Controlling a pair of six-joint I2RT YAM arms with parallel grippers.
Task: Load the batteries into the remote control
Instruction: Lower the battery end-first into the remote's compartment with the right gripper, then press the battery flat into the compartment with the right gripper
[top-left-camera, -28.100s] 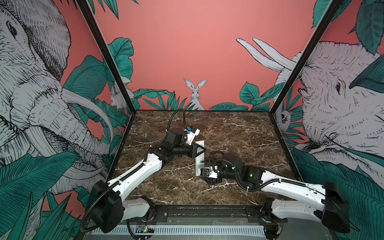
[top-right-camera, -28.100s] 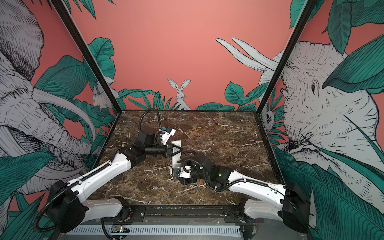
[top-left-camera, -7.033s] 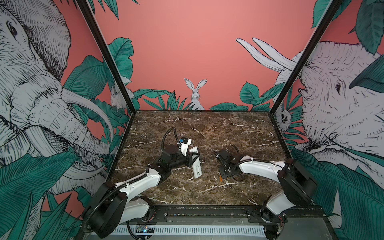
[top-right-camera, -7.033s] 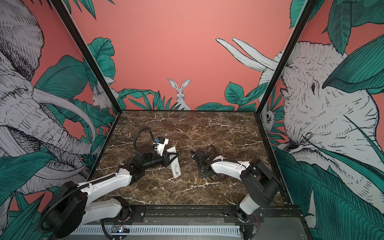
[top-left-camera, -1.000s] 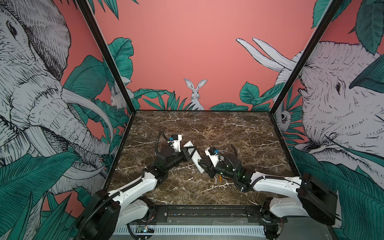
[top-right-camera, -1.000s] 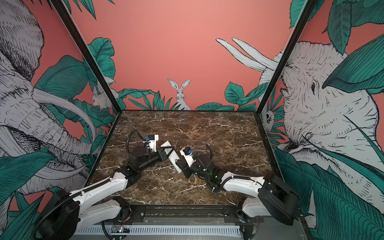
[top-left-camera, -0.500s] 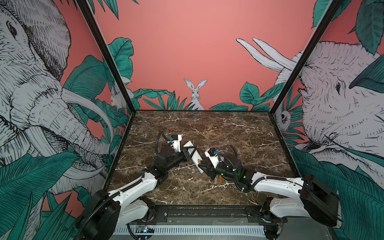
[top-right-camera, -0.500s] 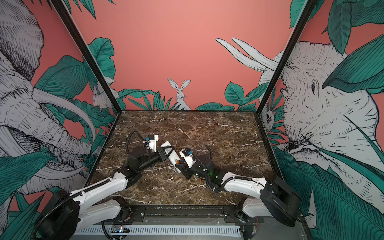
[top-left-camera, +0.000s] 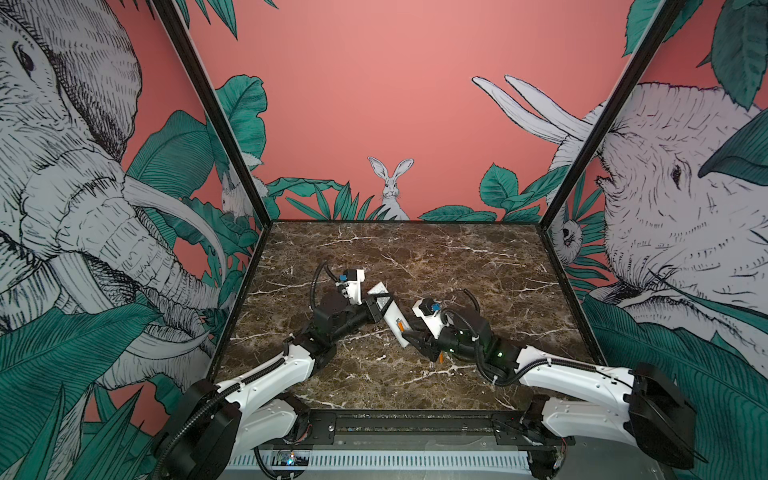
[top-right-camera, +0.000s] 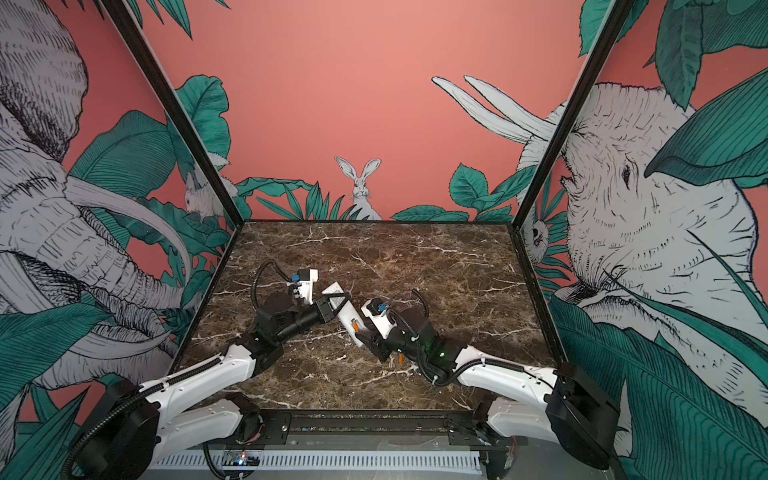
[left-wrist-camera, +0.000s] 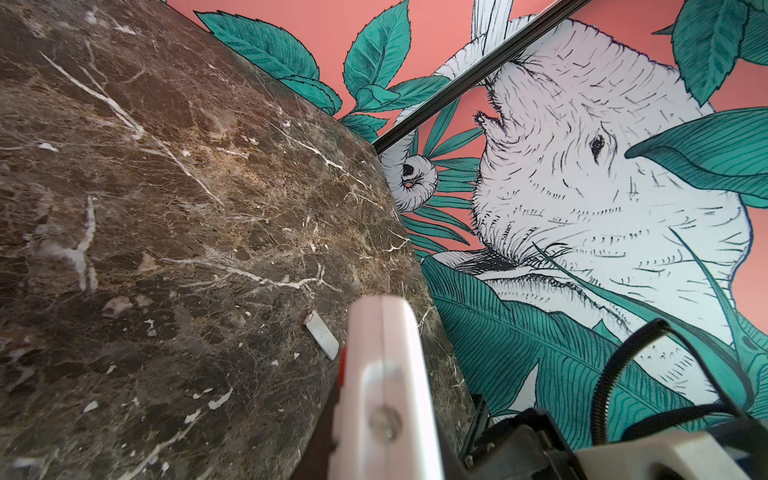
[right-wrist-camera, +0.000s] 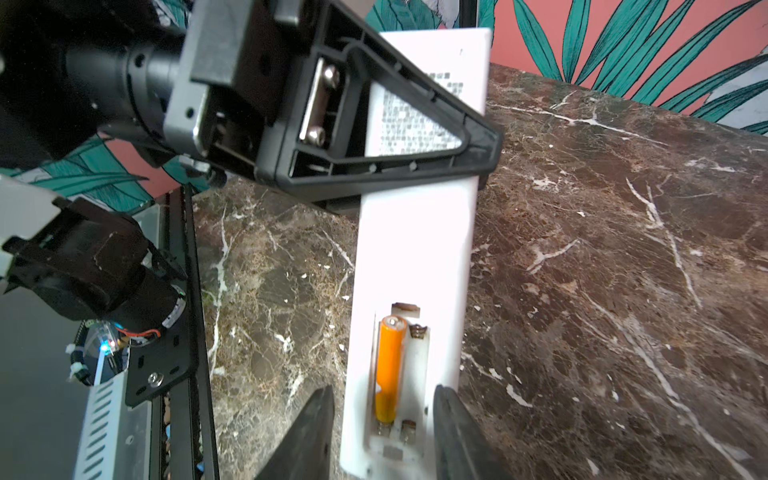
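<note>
Brown marble table (top-left-camera: 457, 266) fills the floor of the booth, and both arms meet near its middle. The remote control (right-wrist-camera: 415, 241) is the long white bar between them, back face up, running at a slant in both top views from far-left to near-right. Its battery bay at the near end is uncovered.

My left hand (top-left-camera: 380, 305) is pressed together on the remote control's upper half. One black triangular finger lies across the printed label there. My right hand (top-left-camera: 411, 336) is spread, with one dark finger on either side of the end that has the bay. I cannot tell whether those fingers touch the white plastic.

In the left wrist view a small white plastic piece (left-wrist-camera: 322, 341) lies flat on the table, just left of the remote control's tip.

The seated battery (right-wrist-camera: 390, 365) is orange and lies lengthwise in one slot of the bay, and the slot beside it shows bare contacts. The second battery (top-right-camera: 401, 358) is on the table, tucked just beside my right wrist.
</note>
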